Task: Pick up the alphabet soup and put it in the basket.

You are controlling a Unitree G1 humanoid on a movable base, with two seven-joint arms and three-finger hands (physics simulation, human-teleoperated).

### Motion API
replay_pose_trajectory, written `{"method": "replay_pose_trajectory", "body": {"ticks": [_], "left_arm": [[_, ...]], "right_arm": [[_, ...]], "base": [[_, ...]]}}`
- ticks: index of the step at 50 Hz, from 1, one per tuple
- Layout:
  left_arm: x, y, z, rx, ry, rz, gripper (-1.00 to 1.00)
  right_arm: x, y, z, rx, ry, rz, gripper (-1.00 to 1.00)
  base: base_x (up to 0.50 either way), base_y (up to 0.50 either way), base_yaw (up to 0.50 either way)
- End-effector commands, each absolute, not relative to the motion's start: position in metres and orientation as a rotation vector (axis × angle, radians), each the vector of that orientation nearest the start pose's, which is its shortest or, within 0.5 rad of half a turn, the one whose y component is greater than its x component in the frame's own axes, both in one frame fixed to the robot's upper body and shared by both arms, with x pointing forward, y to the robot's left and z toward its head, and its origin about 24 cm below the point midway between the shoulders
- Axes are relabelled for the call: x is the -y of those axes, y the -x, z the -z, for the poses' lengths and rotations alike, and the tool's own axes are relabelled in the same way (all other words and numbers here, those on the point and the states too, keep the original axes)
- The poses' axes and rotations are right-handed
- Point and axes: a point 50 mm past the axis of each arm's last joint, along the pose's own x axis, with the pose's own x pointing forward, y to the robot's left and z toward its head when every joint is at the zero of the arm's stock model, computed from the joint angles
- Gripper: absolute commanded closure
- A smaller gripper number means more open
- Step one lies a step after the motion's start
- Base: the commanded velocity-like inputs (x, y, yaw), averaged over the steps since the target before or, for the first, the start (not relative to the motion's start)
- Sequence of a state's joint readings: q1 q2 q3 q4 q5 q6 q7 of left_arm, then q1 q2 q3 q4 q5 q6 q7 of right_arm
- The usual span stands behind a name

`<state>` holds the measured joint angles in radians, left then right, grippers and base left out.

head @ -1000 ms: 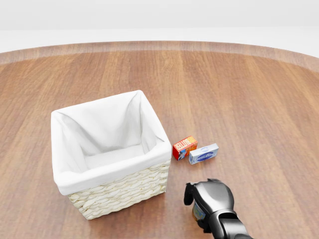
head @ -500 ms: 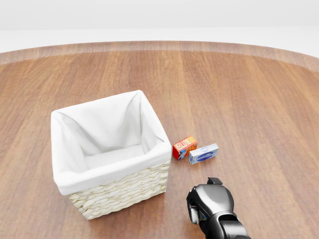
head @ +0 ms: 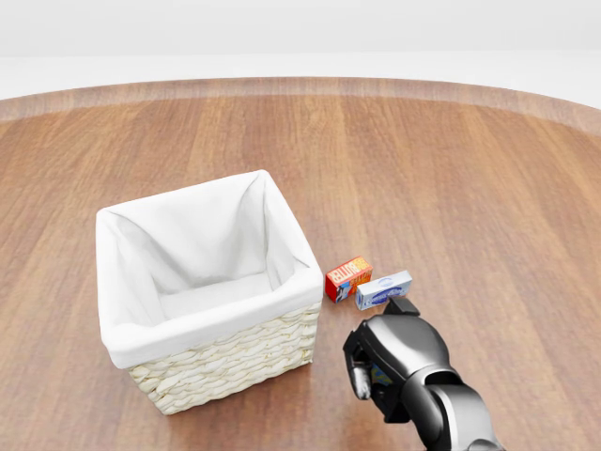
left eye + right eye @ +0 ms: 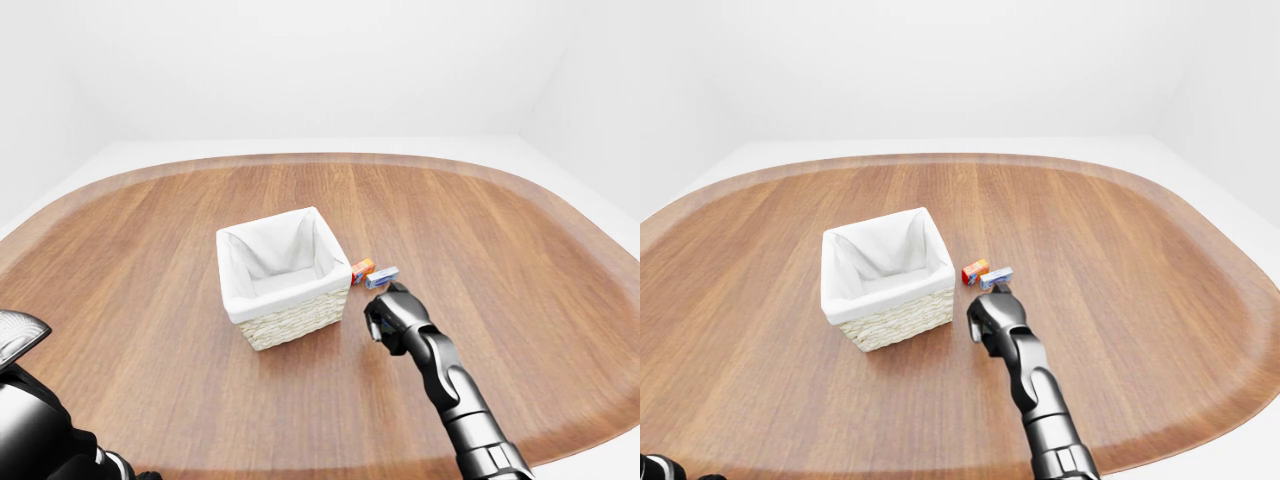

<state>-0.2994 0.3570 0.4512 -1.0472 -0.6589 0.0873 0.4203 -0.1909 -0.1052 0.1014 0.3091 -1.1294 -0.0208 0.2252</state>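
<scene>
Wooden table (image 4: 520, 260): bears everything. Basket (image 3: 202, 343), white-lined, holding nothing: my landmark. Right hand (image 3: 390, 362), just right of the basket's lower corner: fingers curled around a can, presumably the alphabet soup (image 3: 378, 376), of which only a sliver shows, so I judge it gripped and the carry in hand. Orange box (image 3: 347, 278) and blue-white box (image 3: 383, 290): beside the basket's right wall. Next, I must lift clear of the rim, move left, and release.

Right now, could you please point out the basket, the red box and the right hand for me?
basket (image 3: 221, 362), head view, woven wall.
red box (image 3: 348, 278), head view, its printed face.
right hand (image 3: 390, 362), head view, middle of the hand.
</scene>
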Motion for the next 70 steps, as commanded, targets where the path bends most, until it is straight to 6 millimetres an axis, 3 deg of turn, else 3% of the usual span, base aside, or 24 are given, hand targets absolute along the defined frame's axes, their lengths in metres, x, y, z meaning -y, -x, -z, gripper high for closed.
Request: {"method": "replay_pose_trajectory", "body": {"ticks": [1, 5, 6, 10, 12, 22, 23, 24, 30, 35, 49, 70], "left_arm": [[-0.209, -0.134, -0.304, 1.252, 0.32, -0.131, -1.0], [-0.209, -0.134, -0.304, 1.252, 0.32, -0.131, -1.0], [-0.209, -0.135, -0.303, 1.245, 0.317, -0.129, -1.0], [-0.21, -0.134, -0.303, 1.247, 0.321, -0.131, -1.0], [-0.209, -0.134, -0.303, 1.248, 0.316, -0.132, -1.0], [-0.209, -0.134, -0.303, 1.252, 0.312, -0.133, -1.0], [-0.21, -0.134, -0.303, 1.255, 0.312, -0.134, -1.0], [-0.21, -0.134, -0.304, 1.258, 0.31, -0.139, -1.0], [-0.21, -0.134, -0.304, 1.26, 0.311, -0.138, -1.0], [-0.211, -0.134, -0.304, 1.256, 0.315, -0.139, -1.0], [-0.21, -0.134, -0.303, 1.243, 0.323, -0.135, -1.0], [-0.21, -0.134, -0.303, 1.248, 0.325, -0.136, -1.0]], "right_arm": [[0.138, -0.275, -0.069, -0.124, 1.235, -0.392, 0.91], [0.138, -0.275, -0.069, -0.124, 1.235, -0.392, 0.91], [0.136, -0.269, -0.133, 0.026, 1.277, -0.346, 0.91], [0.139, -0.266, -0.165, 0.132, 1.308, -0.238, 0.91], [0.141, -0.266, -0.173, 0.156, 1.32, -0.207, 0.91], [0.142, -0.266, -0.173, 0.154, 1.316, -0.2, 0.91], [0.142, -0.267, -0.192, 0.216, 1.341, -0.15, 0.91], [0.136, -0.268, -0.231, 0.367, 1.341, -0.065, 0.92], [0.132, -0.269, -0.264, 0.482, 1.354, -0.008, 1.0], [0.131, -0.27, -0.273, 0.519, 1.355, -0.004, 0.98], [0.129, -0.275, -0.277, 0.526, 1.354, -0.018, 0.97], [0.128, -0.274, -0.259, 0.473, 1.352, -0.054, 1.0]], "base": [[0.0, 0.0, 0.0], [0.0, 0.0, 0.0], [0.0, 0.0, 0.0], [0.0, 0.0, 0.0], [0.0, 0.0, 0.0], [0.0, 0.0, 0.0], [0.0, 0.0, 0.0], [0.0, 0.0, 0.0], [0.0, 0.0, 0.0], [0.0, 0.0, 0.0], [0.0, 0.0, 0.0], [0.0, 0.0, 0.0]]}}
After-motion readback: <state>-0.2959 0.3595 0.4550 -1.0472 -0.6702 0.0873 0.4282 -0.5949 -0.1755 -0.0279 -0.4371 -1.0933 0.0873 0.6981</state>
